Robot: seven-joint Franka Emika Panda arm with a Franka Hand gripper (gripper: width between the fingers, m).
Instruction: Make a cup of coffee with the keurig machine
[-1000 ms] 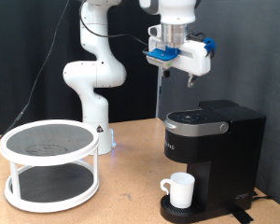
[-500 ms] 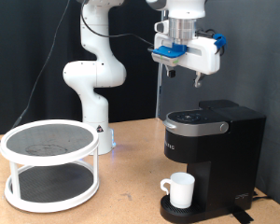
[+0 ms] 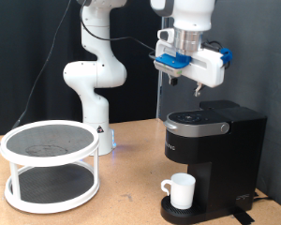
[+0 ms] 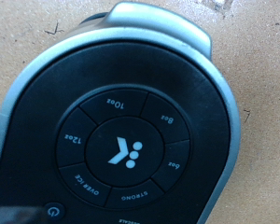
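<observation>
The black keurig machine stands at the exterior view's right with its lid down. The white cup sits upright on its round drip base, under the spout. My gripper hangs in the air just above the machine's top, with its fingers wide open and nothing between them. The wrist view looks straight down on the machine's round control panel, with a white K logo ringed by size buttons. A blurred fingertip shows in that view's bottom left corner.
A white two-tier round rack stands on the wooden table at the exterior view's left. The arm's white base rises behind it. A dark curtain hangs behind the table.
The gripper has moved towards the exterior view's right and a little down, and is now over the machine's top. The cup and machine have not moved.
</observation>
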